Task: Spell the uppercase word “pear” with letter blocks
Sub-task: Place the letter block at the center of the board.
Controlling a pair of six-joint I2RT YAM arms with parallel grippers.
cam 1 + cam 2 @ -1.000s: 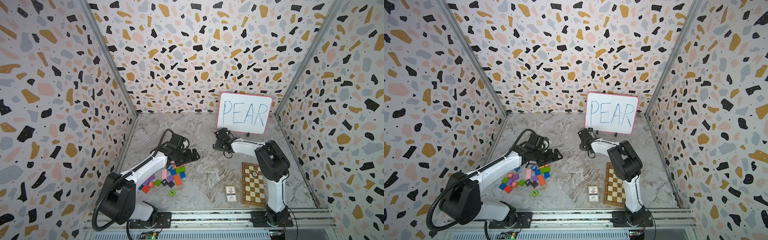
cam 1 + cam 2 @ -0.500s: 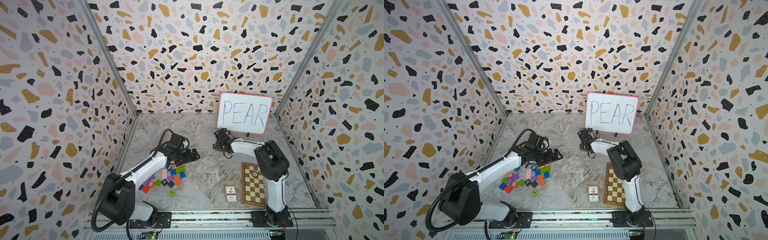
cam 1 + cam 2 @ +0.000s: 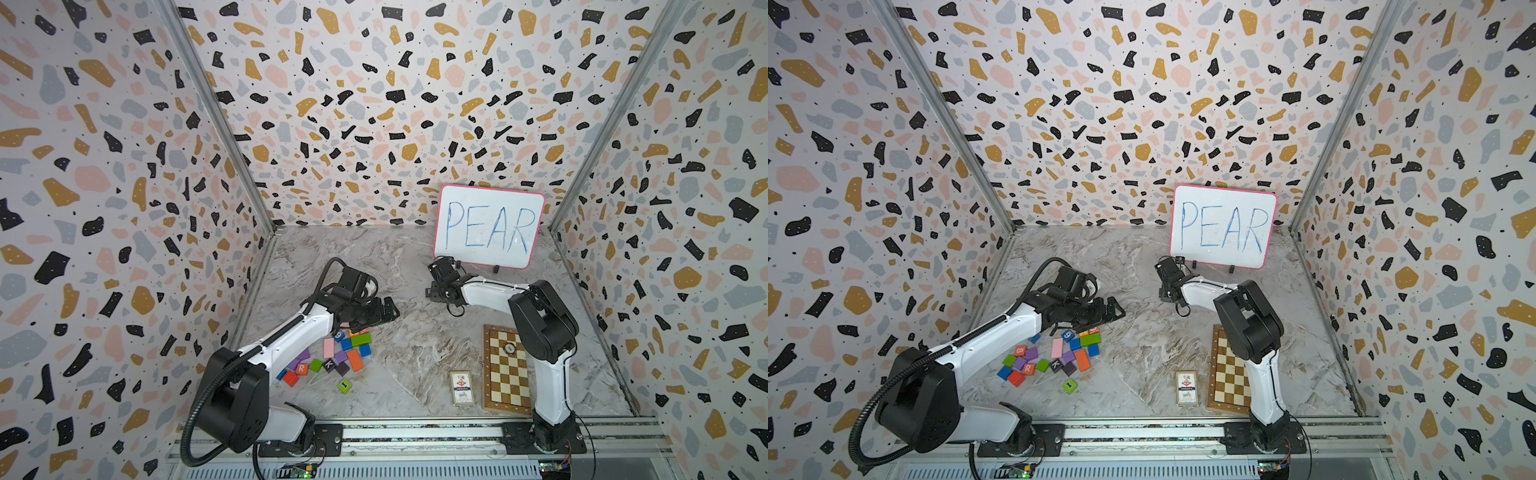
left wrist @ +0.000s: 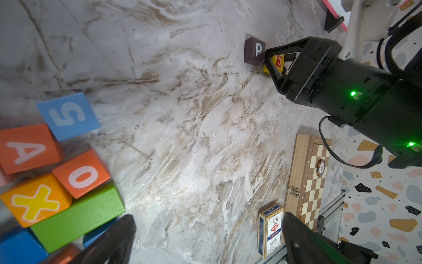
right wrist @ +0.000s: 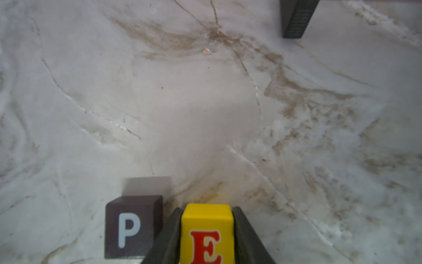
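Although nothing at the front edge of the bench [image 3: 415, 361] belongs to the word, two closed containers lie there. One is a small blue-and-white card pack [image 3: 461, 387]. Just beside it, toward the front right corner, is a flat wooden chessboard box [image 3: 506, 378] with its latch shut and a round disc [image 3: 509, 347] on its lid. What either holds I can't tell.

Further in, toward the left edge, sits a heap of coloured wooden blocks [image 3: 340, 356]. The orange-red cube with a pale R [image 3: 302, 368] lies on its near side. The orange cube with a pale A [image 4: 27, 148] lies on its far side, crowded by an orange O cube [image 4: 82, 173] and a blue 5 cube [image 4: 68, 115].

These look like light, rigid painted wood, smooth enough to slip. I'd take each cube square on, by two opposite flat sides. The A may need nudging clear of its neighbours first. The left gripper [image 3: 384, 311] hangs over the heap's far side, its fingers spread wide and empty.

Farthest in, before the white board lettered PEAR [image 3: 488, 226] at the far edge, the dark cube with a pale P [image 5: 132, 226] stands on the bench. Just beside it, the right gripper [image 5: 206, 211] has its fingers pinching the yellow cube with a red E [image 5: 206, 240] by its two sides, one finger in the gap between the cubes. Whether the E rests on the bench I can't tell.
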